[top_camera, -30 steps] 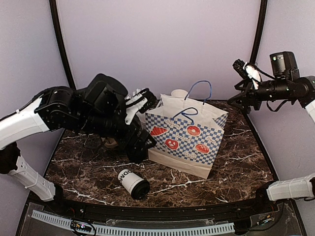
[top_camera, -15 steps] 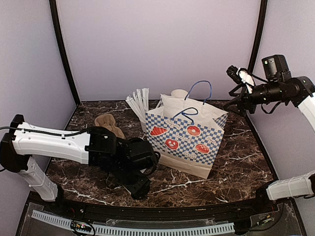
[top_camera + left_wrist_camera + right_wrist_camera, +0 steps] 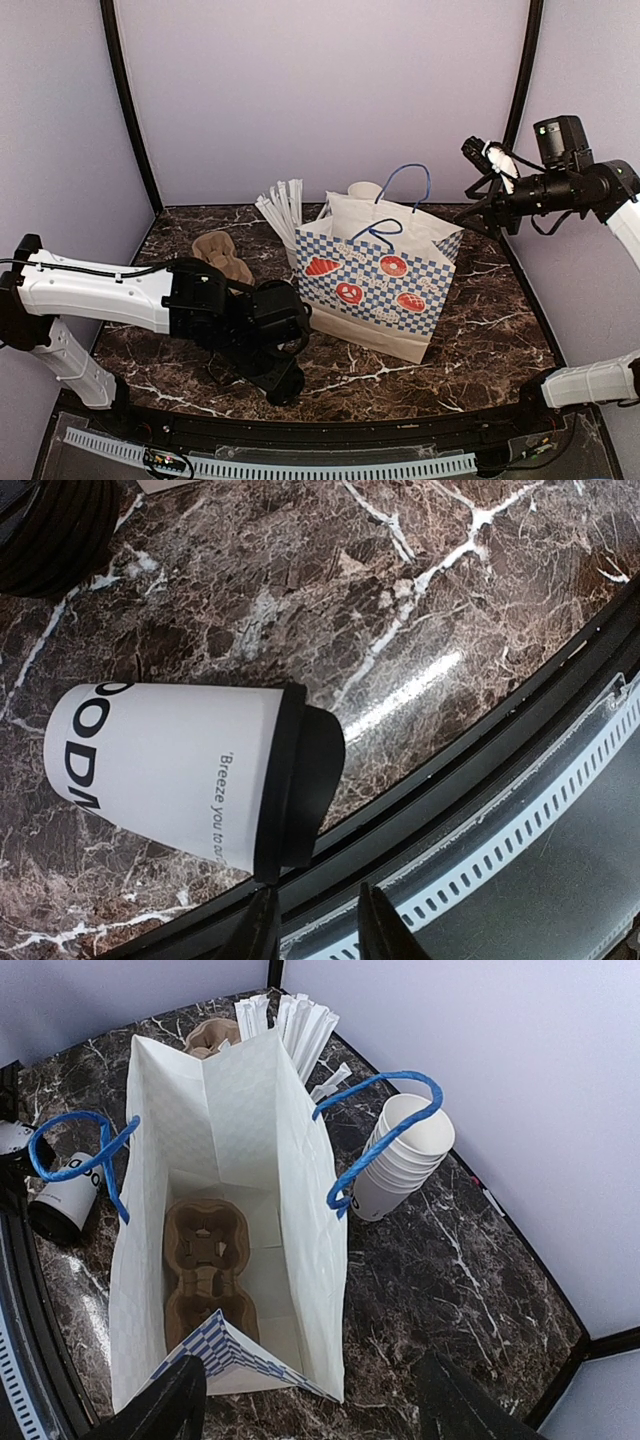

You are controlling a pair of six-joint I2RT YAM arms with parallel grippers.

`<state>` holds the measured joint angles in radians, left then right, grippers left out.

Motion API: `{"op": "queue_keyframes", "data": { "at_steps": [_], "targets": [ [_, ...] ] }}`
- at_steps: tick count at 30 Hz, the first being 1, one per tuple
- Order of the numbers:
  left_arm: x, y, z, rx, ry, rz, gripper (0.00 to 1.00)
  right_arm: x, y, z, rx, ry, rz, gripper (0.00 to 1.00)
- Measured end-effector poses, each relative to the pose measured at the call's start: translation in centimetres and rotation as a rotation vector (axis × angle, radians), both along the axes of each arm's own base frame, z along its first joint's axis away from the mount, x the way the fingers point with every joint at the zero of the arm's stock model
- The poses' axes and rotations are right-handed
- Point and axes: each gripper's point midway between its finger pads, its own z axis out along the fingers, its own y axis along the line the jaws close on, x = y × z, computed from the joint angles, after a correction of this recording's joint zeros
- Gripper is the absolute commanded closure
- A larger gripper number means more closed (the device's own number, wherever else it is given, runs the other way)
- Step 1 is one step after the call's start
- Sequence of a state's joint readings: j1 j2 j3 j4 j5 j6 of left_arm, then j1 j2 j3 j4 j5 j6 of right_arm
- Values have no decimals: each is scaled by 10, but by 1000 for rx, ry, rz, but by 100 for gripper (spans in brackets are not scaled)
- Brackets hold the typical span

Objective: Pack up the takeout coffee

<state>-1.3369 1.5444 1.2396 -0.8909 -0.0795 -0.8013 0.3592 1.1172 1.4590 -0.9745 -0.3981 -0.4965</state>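
Takeout coffee first: the small white paper cup (image 3: 170,770) with dark lettering is down on its side on the dark brown marble table (image 3: 480,330), close to the front rail. Its round black plastic lid (image 3: 300,780) is on and points toward that rail. The left gripper (image 3: 317,915) is right over it. Its fingers (image 3: 262,930) are partly apart with only the rail showing between them, the nearer tip just beside the lid's rim, and no grip is showing. From above, the left arm blocks nearly all of the cup.

Just behind and to the right stands the blue-checked paper bag (image 3: 375,285) with blue cord handles, upright and mouth open. A brown pulp cup carrier (image 3: 205,1270) lies flat on its floor. A stack of white paper cups (image 3: 405,1155) sits against the bag's far side, with white wrapped straws (image 3: 282,205) and a second brown pulp carrier (image 3: 222,257) toward the back left. The right gripper (image 3: 310,1410) hangs high to the right of the bag, fingers spread wide, holding nothing.
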Motion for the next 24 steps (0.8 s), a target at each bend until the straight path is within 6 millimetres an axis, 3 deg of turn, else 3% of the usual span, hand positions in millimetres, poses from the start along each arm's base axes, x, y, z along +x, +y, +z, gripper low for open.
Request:
{"op": "queue_keyframes", "data": {
  "at_steps": [12, 24],
  "targets": [
    [16, 12, -11, 30, -6, 52, 77, -2, 0, 3, 5, -10, 2, 28],
    [18, 5, -26, 38, 2, 26, 80, -2, 0, -1, 2, 0, 2, 29]
  ]
}}
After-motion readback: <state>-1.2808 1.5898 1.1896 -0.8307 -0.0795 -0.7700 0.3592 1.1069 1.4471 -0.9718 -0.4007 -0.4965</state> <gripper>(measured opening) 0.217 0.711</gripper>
